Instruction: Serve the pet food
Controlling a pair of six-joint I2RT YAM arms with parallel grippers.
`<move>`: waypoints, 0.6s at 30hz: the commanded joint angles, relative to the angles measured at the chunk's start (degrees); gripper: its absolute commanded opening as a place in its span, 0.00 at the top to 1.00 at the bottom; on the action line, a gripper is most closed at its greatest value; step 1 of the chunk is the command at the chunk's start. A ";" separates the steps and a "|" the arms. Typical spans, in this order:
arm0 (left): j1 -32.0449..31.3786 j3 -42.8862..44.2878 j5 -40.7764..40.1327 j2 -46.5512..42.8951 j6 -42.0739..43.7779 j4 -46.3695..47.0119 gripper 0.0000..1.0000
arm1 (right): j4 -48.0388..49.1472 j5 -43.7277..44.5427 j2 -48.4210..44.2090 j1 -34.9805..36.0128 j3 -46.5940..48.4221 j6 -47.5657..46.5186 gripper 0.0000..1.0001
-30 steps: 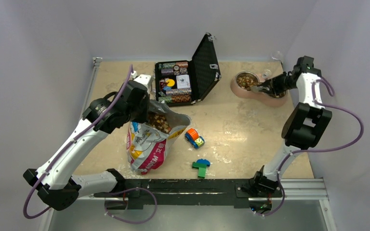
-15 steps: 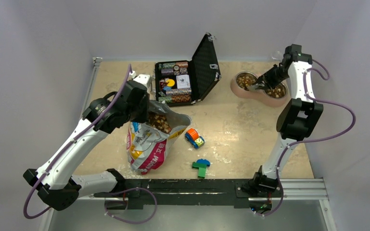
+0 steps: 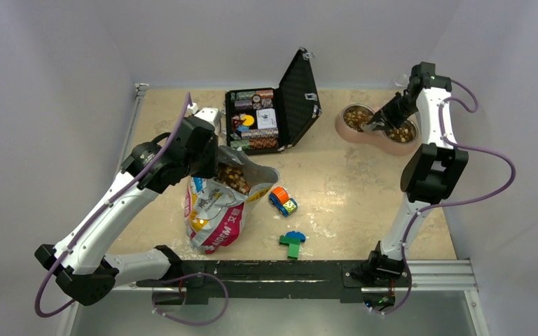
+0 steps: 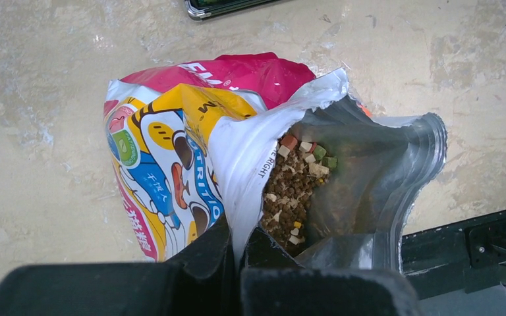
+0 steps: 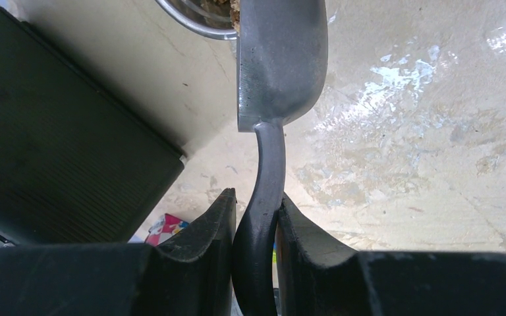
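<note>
Open case and toy car flank bare tabletop between bag and bowls.

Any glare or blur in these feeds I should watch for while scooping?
Top external: even, soft light, no glare. Left wrist: bag and pet food sharp, left gripper close, dark and blurred. Right wrist: white glare patches on the table right of the scoop; right gripper dark, slightly soft.

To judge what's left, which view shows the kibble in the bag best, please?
Left wrist: it looks into the open bag at the kibble. Top view shows it small; right wrist misses it.
</note>
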 commanded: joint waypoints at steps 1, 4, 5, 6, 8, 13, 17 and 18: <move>0.73 2.84 -1.15 -0.39 -0.73 9.23 1.00 | 1.52 0.19 -0.33 1.36 3.43 -0.60 1.00; 0.71 3.19 -1.30 -0.33 -0.34 9.10 1.00 | 1.90 -0.51 -0.66 1.52 2.91 -0.60 1.00; 0.73 3.24 -1.38 -0.42 -0.20 8.93 1.00 | 2.82 -0.97 -1.07 1.49 2.03 -0.37 1.00; 0.73 3.24 -1.47 -0.37 -0.12 8.71 1.00 | 3.75 -1.08 -1.74 1.46 0.99 0.03 1.00; 0.75 3.24 -1.73 -0.56 -0.10 8.35 1.00 | 5.87 -2.23 -3.22 1.46 -2.31 1.28 1.00; 0.81 3.46 -1.96 -0.82 0.63 8.22 1.00 | 7.46 -5.78 -5.27 0.77 -7.20 7.10 1.00; 0.81 3.27 -2.54 -1.39 0.93 7.97 1.00 | 8.79 -9.22 -7.82 0.30 -8.98 10.83 1.00; 0.85 3.12 -2.64 -1.52 1.02 7.99 1.00 | 9.48 -10.27 -8.67 0.17 -10.20 11.50 1.00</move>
